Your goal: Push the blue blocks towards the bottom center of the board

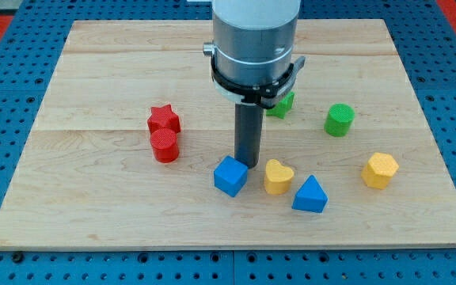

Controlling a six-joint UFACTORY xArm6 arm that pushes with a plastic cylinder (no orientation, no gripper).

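Note:
A blue cube (230, 176) sits just below the board's middle. A blue triangular block (310, 195) lies to its right, nearer the view's bottom. My tip (248, 163) rests on the board just above and to the right of the blue cube, almost touching its upper right corner. The tip stands to the upper left of the blue triangular block, with the yellow heart (278, 176) between them.
A red star (164, 119) and a red cylinder (165, 146) stand together at the left. A green cylinder (340, 119) and a yellow hexagon (380, 170) are at the right. A green block (282, 104) is partly hidden behind the arm. The wooden board (93, 206) lies on a blue pegboard.

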